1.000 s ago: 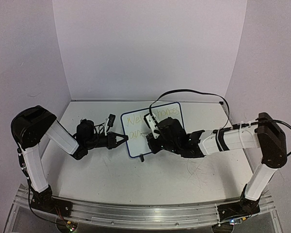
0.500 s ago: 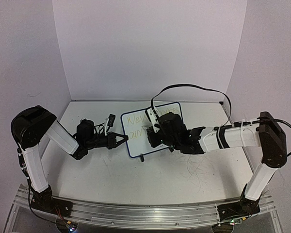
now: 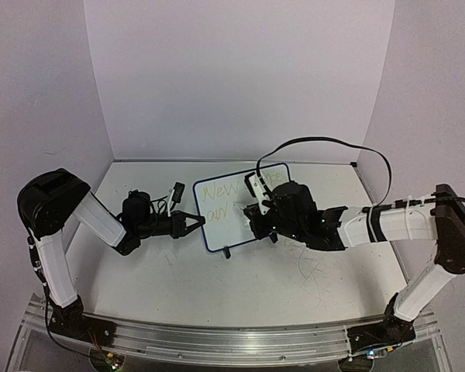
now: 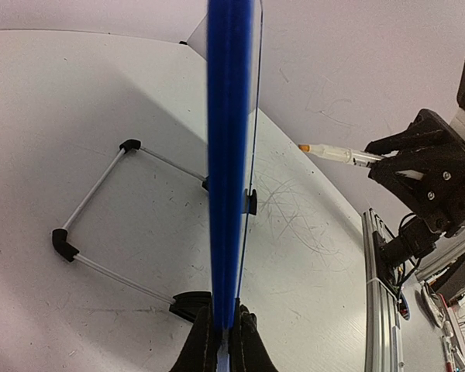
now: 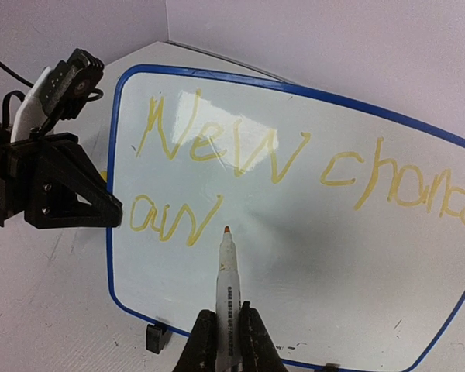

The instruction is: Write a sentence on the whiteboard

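The whiteboard [image 3: 219,230] stands upright on the table, blue-framed, its face [image 5: 333,256] towards my right arm. My left gripper [image 3: 195,223] is shut on its left edge; in the left wrist view the blue rim [image 4: 229,155] runs up from between the jaws [image 4: 223,341]. The sentence [image 5: 240,151] is pale yellow: "New chances" above, "aw" [image 5: 170,221] below. My right gripper [image 5: 222,333] is shut on a marker [image 5: 226,271], tip pointing just right of "aw". In the left wrist view the marker [image 4: 337,155] sits a short way off the board face.
A wire stand [image 4: 93,194] props the board from behind, and small black feet [image 5: 156,338] sit under its lower edge. Grey scribble scratches [image 3: 318,271] mark the tabletop before the board. A black cable [image 3: 325,143] loops above my right arm. The metal rail [image 4: 380,310] runs along the near edge.
My right arm has drawn back to the right with the marker, uncovering more of the board and its lettering. The left arm and the board have not moved.
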### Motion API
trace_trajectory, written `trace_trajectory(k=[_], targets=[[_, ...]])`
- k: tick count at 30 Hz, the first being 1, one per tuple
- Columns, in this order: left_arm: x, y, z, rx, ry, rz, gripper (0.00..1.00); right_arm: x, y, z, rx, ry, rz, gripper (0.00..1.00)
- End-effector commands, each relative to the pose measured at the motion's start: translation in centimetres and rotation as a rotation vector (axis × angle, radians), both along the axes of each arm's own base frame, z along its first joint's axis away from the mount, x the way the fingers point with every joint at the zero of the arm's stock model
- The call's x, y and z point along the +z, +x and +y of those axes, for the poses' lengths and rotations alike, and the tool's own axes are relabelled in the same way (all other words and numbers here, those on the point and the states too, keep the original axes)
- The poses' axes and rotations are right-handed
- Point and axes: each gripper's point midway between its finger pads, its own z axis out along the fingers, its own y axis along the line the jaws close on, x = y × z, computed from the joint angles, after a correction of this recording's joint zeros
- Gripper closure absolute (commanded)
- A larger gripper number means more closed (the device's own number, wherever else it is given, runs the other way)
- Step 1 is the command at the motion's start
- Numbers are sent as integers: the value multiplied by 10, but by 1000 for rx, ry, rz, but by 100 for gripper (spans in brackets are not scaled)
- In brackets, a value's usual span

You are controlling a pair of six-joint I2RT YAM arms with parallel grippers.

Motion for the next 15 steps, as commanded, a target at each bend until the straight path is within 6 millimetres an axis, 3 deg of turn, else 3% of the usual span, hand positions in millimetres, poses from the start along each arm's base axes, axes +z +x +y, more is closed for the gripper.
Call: trace_trajectory(k=[1, 15], targets=[[1, 1, -1, 9, 27, 1, 100, 2, 4, 11, 27, 8, -18, 100], [0, 1, -1, 9, 32, 6, 100, -8, 8, 0, -24, -14, -13, 100]])
